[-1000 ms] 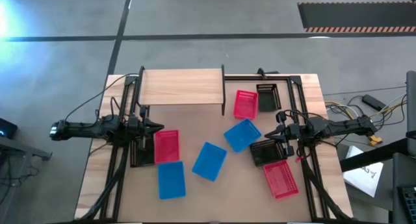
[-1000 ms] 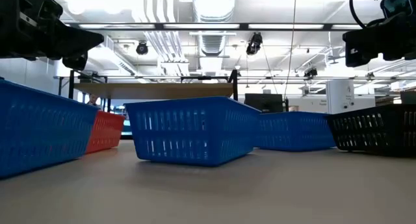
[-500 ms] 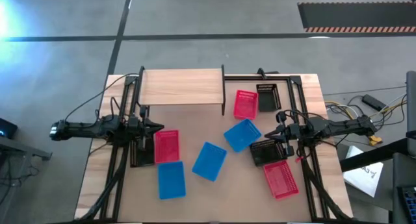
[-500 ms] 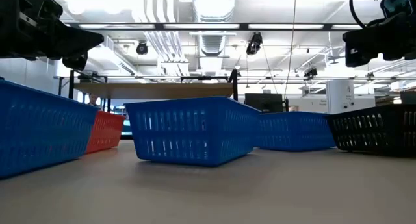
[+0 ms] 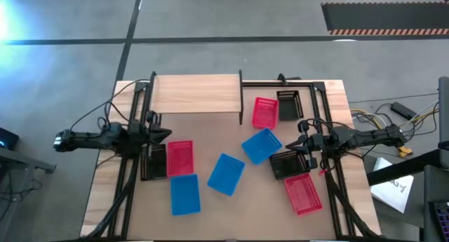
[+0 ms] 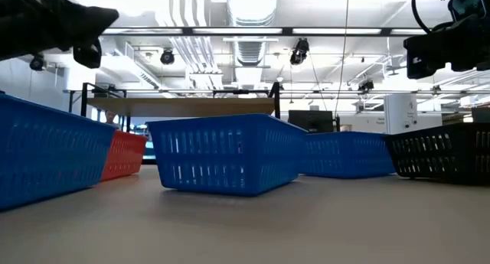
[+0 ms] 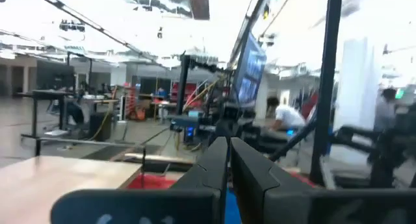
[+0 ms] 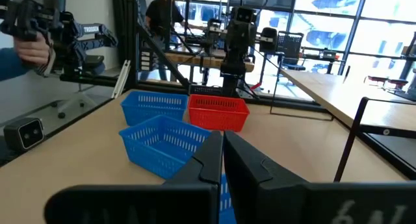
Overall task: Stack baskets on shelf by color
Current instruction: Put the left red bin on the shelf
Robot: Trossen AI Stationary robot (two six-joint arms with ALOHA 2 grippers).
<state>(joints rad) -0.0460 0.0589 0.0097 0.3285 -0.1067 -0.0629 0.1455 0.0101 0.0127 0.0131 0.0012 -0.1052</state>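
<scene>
With the shelf (image 5: 196, 93) bare and the baskets (image 5: 226, 174) scattered on the bench (image 5: 210, 210) in front of it, my left gripper (image 5: 163, 135) and right gripper (image 5: 300, 139) hover empty, fingers pressed together, because nothing is grasped yet.

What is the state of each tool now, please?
Left tool: shut, holding nothing.
Right tool: shut, holding nothing.

The wooden tabletop (image 5: 210, 207) carries the light wood shelf (image 5: 196, 95) at its far edge, its plank bare, and scattered baskets: three blue (image 5: 226, 174), three red-pink (image 5: 179, 158), three black (image 5: 288, 105) visible
</scene>
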